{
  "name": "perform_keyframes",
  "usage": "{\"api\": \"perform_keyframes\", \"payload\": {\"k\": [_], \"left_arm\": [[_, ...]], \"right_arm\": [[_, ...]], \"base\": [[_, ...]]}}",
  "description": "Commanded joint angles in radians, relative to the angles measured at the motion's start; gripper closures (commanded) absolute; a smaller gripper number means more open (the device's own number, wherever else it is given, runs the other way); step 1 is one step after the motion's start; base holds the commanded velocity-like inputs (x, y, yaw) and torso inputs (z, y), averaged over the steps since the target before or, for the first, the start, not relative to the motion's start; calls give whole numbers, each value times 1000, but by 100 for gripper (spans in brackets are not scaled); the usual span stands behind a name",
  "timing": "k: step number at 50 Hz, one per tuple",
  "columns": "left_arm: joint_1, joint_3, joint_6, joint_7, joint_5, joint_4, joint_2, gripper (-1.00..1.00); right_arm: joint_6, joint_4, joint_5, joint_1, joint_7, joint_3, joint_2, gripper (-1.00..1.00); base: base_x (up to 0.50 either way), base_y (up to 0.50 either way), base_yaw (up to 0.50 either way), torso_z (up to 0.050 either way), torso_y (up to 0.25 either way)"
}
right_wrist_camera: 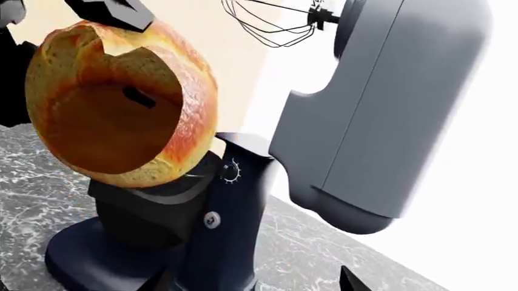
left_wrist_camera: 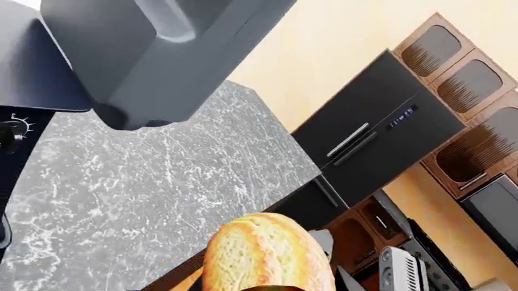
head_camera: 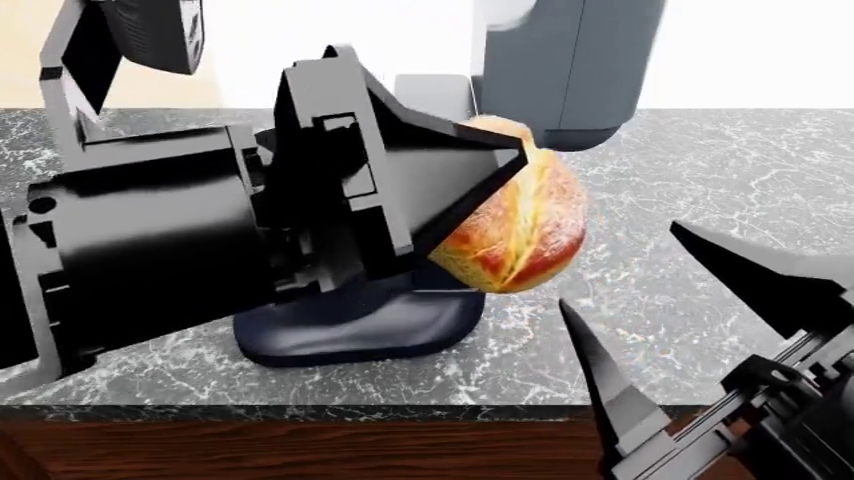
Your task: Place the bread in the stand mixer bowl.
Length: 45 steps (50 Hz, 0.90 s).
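My left gripper [head_camera: 497,205] is shut on the bread [head_camera: 521,225], a golden and reddish-brown loaf, and holds it in the air above the counter, in front of the navy stand mixer [head_camera: 360,325]. The bread also shows in the left wrist view [left_wrist_camera: 267,254] and the right wrist view [right_wrist_camera: 121,103]. In the right wrist view a dark shape under the bread on the mixer's base looks like the stand mixer bowl [right_wrist_camera: 142,212]; in the head view my arm hides it. The mixer's grey head [right_wrist_camera: 380,109] is tilted up. My right gripper [head_camera: 621,265] is open and empty at the lower right.
The grey marble counter [head_camera: 747,170] has its front edge just below the mixer's base. A wire whisk [right_wrist_camera: 275,24] hangs from the raised head. A black part of my left arm shows at the upper left. Dark ovens and brown cabinets [left_wrist_camera: 380,139] lie beyond the counter.
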Motion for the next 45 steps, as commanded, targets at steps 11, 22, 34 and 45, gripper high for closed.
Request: {"api": "perform_keyframes", "payload": {"k": [11, 22, 34, 45], "left_arm": [[-112, -159, 88, -135, -82, 82, -223, 100], [-191, -118, 56, -246, -16, 28, -274, 100], [-242, -5, -38, -316, 121, -55, -243, 100], [-202, 86, -114, -265, 262, -173, -191, 100]], "right_arm": [[115, 33, 248, 115, 171, 105, -49, -100], [104, 74, 304, 134, 190, 99, -51, -100], [89, 86, 300, 144, 187, 74, -53, -100], [60, 87, 264, 141, 187, 28, -35, -100]], "base": [[0, 0, 0, 0, 0], [0, 0, 0, 0, 0], [0, 0, 0, 0, 0], [0, 0, 0, 0, 0]]}}
